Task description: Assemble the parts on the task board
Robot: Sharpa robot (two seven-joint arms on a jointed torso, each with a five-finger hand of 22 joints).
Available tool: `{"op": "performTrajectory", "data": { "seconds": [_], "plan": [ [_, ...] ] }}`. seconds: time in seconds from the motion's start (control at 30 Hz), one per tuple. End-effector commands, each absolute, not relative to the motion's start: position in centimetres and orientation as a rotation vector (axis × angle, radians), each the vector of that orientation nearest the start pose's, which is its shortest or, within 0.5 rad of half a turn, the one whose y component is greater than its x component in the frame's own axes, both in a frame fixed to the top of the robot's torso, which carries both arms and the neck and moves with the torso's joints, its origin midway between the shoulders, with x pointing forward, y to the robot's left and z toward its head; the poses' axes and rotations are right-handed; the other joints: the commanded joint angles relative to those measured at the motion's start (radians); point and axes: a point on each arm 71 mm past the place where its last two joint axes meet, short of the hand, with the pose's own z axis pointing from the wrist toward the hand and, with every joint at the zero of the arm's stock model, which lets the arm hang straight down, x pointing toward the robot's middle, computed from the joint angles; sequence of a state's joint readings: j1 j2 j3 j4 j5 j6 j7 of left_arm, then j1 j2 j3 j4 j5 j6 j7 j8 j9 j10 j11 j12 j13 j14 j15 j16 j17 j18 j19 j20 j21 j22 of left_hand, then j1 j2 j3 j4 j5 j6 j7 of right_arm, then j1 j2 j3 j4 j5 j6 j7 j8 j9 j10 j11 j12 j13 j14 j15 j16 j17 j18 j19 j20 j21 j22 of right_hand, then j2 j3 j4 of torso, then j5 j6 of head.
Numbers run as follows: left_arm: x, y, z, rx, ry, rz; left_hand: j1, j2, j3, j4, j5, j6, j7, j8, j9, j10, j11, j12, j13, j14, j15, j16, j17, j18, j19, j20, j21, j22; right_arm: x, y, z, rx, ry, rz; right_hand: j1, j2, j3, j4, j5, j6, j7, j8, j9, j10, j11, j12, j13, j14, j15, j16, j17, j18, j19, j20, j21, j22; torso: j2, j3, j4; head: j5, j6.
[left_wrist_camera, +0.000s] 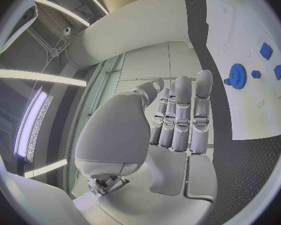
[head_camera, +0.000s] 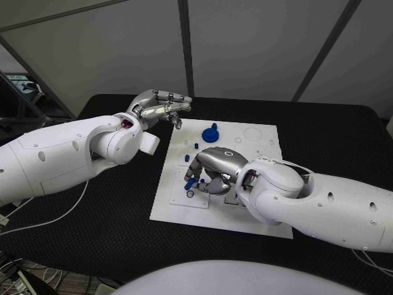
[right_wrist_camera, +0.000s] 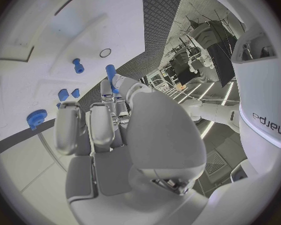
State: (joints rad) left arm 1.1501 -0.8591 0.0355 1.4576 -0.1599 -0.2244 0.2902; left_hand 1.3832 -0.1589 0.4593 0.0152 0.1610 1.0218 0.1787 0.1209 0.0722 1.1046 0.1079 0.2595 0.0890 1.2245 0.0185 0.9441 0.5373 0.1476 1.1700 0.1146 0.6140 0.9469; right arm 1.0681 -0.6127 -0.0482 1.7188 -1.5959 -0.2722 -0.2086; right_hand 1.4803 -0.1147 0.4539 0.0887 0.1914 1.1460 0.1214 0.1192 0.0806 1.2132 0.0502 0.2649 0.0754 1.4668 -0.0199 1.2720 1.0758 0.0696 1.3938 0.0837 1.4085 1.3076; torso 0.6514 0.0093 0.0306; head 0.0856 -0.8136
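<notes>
- In the middle of the black table (head_camera: 90,233) lies the white board (head_camera: 250,218), its long side running from near to far.
- Over the board's near left part sits the right hand (head_camera: 216,172), palm down, pinching a small blue peg (head_camera: 190,183) between thumb and a finger; the right wrist view shows the same peg (right_wrist_camera: 110,72) standing up from the fingertips (its lower end is hidden behind them).
- A small ring (head_camera: 190,195) lies on the board, in the head view just beside that peg; the peg is held clear of the board.
- Off the board's far left corner, over the bare table, hangs the left hand (head_camera: 159,106), with nothing in it and its fingers loosely apart; the left wrist view shows the fingers (left_wrist_camera: 178,115) side by side and nearly straight.
- A blue gear (head_camera: 210,133) stands on the far part of the board, near the left hand but apart from it.
- Another small blue piece (head_camera: 186,158) stands left of the right hand; more pieces on the board are partly covered by the right arm and hard to make out.
</notes>
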Motion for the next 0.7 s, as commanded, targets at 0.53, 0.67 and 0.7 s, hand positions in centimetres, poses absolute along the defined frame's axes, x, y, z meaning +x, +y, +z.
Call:
{"op": "performTrajectory", "data": {
  "seconds": [0.53, 0.67, 0.7],
  "plan": [
    [50.0, 23.0, -18.3, -1.024, 1.515, -1.499, -0.007, 0.005, -0.006, -0.002, -0.005, 0.001, 0.004, 0.002, -0.001, -0.006, -0.002, 0.008, 0.001, -0.001, 0.002, -0.005, -0.002, 0.034, -0.006, 0.002, -0.007, -0.001, 38.8, -3.3, -22.5, -0.494, 1.788, 0.901, -0.01, -0.003, 0.005, -0.001, 0.005, 0.01, 0.006, 0.004, 0.011, 0.004, 0.003, -0.006, 0.001, 0.028, -0.005, 0.003, 0.0, -0.007, -0.001, 0.0, 0.0, 0.017, 0.0, -0.0002, 0.0009, 0.004, -0.011],
    [50.0, 23.0, -18.3, -1.024, 1.516, -1.499, -0.008, 0.005, -0.007, -0.002, -0.005, 0.001, 0.004, 0.002, -0.001, -0.006, -0.002, 0.008, 0.001, -0.001, 0.002, -0.005, -0.002, 0.034, -0.005, 0.003, -0.007, -0.001, 38.9, -3.4, -22.7, -0.505, 1.801, 0.882, -0.011, -0.003, 0.005, -0.001, 0.005, 0.01, 0.006, 0.004, 0.011, 0.005, 0.003, -0.006, 0.001, 0.028, -0.005, 0.003, 0.0, -0.007, -0.001, 0.001, 0.001, 0.018, 0.0, 0.0001, 0.0004, 0.005, -0.013],
    [50.0, 23.0, -18.3, -1.024, 1.517, -1.499, -0.008, 0.005, -0.007, -0.002, -0.005, 0.001, 0.004, 0.002, -0.001, -0.006, -0.002, 0.008, 0.001, -0.001, 0.002, -0.005, -0.002, 0.034, -0.005, 0.003, -0.007, -0.001, 38.9, -3.4, -22.8, -0.508, 1.805, 0.877, -0.011, -0.003, 0.005, -0.001, 0.005, 0.01, 0.006, 0.004, 0.011, 0.005, 0.003, -0.006, 0.001, 0.028, -0.005, 0.003, 0.0, -0.007, -0.001, 0.001, 0.001, 0.018, 0.0, 0.0, 0.0002, 0.005, -0.013]
  ]
}}
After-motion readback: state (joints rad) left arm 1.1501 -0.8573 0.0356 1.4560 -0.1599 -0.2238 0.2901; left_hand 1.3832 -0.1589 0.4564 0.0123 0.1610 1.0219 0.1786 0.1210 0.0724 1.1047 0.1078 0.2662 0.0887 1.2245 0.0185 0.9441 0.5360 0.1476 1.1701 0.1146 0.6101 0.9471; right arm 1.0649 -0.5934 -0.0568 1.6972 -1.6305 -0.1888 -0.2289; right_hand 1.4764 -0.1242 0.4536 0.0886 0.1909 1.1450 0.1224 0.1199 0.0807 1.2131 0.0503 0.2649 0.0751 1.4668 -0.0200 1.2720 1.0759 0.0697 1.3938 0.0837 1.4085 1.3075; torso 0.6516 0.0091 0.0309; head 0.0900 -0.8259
